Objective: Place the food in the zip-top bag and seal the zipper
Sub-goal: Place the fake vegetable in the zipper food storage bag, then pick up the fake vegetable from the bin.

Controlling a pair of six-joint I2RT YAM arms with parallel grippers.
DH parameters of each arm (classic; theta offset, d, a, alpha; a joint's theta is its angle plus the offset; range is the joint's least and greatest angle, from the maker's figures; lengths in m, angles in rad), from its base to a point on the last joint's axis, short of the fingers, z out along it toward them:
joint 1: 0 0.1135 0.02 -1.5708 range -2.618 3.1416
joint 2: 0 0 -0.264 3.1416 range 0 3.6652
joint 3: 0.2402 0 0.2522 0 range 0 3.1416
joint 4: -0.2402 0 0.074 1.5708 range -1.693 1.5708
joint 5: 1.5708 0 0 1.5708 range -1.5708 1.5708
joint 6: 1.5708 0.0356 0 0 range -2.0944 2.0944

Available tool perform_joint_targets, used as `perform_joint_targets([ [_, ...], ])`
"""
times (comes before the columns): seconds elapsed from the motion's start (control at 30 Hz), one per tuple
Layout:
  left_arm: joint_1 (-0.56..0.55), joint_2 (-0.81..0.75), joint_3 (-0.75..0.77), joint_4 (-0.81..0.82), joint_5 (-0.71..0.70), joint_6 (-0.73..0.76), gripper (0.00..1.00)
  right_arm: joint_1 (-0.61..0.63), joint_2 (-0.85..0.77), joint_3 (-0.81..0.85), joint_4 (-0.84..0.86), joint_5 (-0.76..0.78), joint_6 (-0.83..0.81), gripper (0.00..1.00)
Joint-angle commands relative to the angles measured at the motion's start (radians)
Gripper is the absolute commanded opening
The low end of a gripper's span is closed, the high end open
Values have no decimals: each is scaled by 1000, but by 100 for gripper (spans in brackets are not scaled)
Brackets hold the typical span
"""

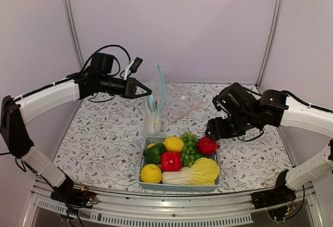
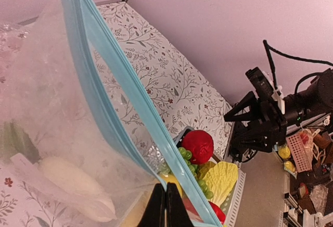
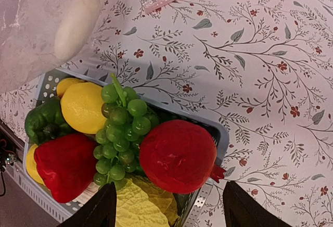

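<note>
- My left gripper (image 1: 147,91): clenched on zipper (image 1: 162,81), holding zip-top bag (image 1: 174,99) upright, mouth gaping.
- Film thin, crinkly, floppy: keep pinch firm, no tugging.
- 1 white radish (image 2: 78,183) inside bag, smooth, tapered.
- Slatted basket (image 1: 179,187) just in front of bag: lemons (image 1: 173,143), red pepper (image 1: 171,161), grapes (image 3: 122,128), cabbage (image 1: 200,171).
- Red round fruit (image 3: 178,155) in basket's right corner; glossy, hard, likely slippery.
- My right gripper (image 3: 169,201): released, fingers (image 3: 104,209) spread, hovering over fruit.
- Plan: drop straight, close across widest part, lift clear of grapes, then swing to mouth.
</note>
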Motion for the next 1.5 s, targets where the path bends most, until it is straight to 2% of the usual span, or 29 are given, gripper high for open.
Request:
perform_joint_targets([
  [0.0, 19, 7, 19, -16, -5, 21, 0, 27, -18, -47, -51, 40, -18, 72],
  [0.1, 20, 7, 15, -13, -4, 18, 0, 41, 11, -38, -34, 36, -53, 77],
  [0.3, 20, 5, 13, -10, -2, 16, 0, 63, 122, 31, -49, 50, -131, 80],
  [0.47, 20, 2, 14, -11, -4, 19, 0, 68, 177, 45, -56, 63, -147, 82],
  [0.57, 20, 3, 14, -11, -2, 19, 0, 75, 188, 44, -60, 79, -150, 88],
  [0.9, 20, 9, 13, -10, -2, 13, 0, 99, 266, 68, -73, 139, -144, 88],
  [1.47, 20, 2, 12, -10, -2, 15, 0, 101, 304, 79, -98, 192, -109, 85],
])
